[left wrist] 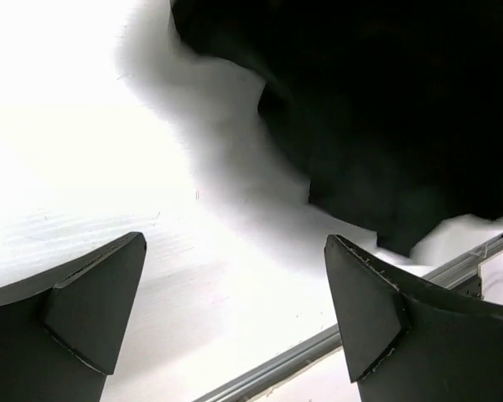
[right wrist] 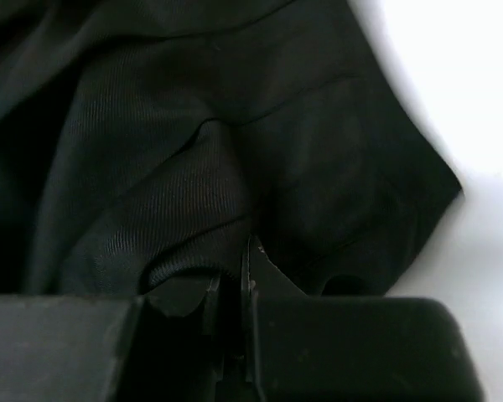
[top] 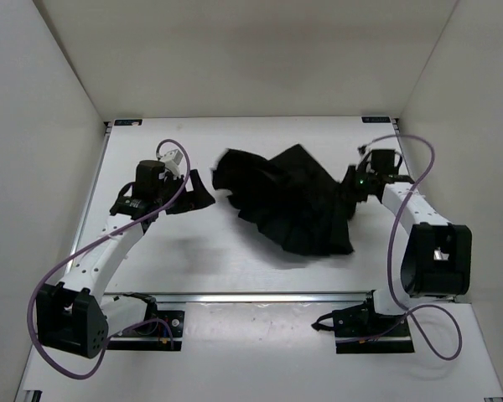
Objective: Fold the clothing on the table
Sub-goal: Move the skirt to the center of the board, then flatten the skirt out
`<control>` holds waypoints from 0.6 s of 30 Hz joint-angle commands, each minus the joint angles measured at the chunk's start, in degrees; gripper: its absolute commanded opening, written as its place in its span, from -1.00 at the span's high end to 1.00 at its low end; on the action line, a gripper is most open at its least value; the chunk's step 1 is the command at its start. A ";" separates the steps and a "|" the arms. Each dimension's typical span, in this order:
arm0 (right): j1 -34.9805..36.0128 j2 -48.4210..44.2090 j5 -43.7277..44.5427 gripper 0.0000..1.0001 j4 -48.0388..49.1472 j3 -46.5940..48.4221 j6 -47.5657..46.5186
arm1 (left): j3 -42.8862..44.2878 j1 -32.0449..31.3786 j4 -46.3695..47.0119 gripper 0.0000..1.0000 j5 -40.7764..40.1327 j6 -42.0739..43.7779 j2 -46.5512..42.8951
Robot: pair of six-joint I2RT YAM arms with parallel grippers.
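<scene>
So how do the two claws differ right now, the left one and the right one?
The left gripper has its jaws wide apart; the right gripper has them shut. The left gripper holds nothing and sits over bare table beside the left edge of the clothing; the right gripper pinches a fold at the clothing's right side. Both are black and two-fingered.

Robot lab cell: white walls (top: 42,100) boxing in white table (top: 180,255).

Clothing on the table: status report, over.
Left pincer open, empty, left of the clothing. Right pincer shut on its right side. Clothing crumpled, not yet folded. Nothing in the way.
</scene>
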 commanded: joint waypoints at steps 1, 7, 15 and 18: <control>1.93 -1.12 -3.97 0.99 -6.26 -5.04 -4.78 | -0.31 -0.04 2.77 -0.98 -0.14 -1.24 -2.41; 7.47 -2.53 -0.54 0.68 -10.57 -5.07 -7.42 | -1.02 -1.09 4.61 -0.98 -0.14 -2.21 -1.01; -1.72 -8.76 1.85 -0.60 -16.83 -2.51 -4.62 | 4.15 -2.59 7.07 -0.97 0.30 -1.16 4.96; -5.35 -13.77 4.12 -0.82 -14.19 -5.93 -3.30 | 6.53 -3.55 7.60 -0.97 0.39 -1.07 7.78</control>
